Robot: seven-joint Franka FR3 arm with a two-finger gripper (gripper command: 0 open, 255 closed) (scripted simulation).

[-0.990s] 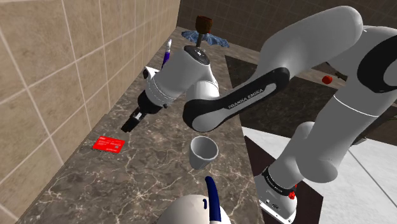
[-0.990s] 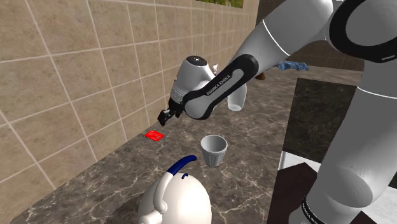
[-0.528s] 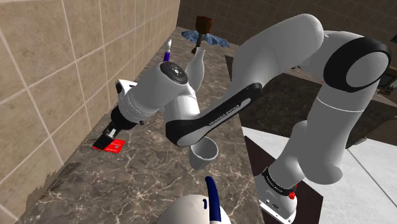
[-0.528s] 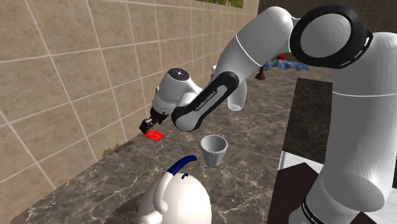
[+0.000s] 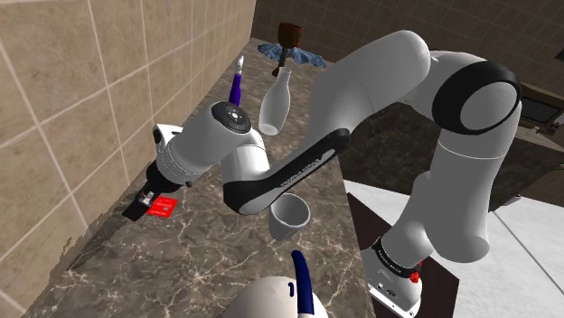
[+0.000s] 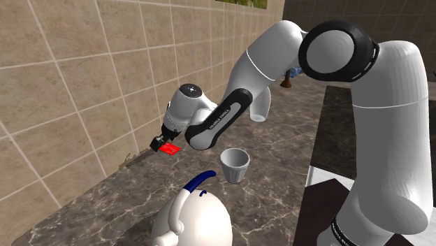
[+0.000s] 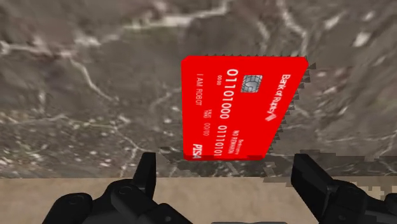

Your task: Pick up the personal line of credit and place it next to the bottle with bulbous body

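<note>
Red bank card (image 7: 242, 105) lies flat on the marble bench (image 7: 76, 83), just ahead of my spread jaws, long side pointing away.

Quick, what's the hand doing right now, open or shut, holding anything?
Hand: open, holding nothing; the red card lies unclasped on the counter.

red card (image 7: 240, 108) printed "I AM ROBOT", "01101000", "PISA"

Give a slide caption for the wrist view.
Open pincer above a red bank card lying on the marbled counter.
</note>
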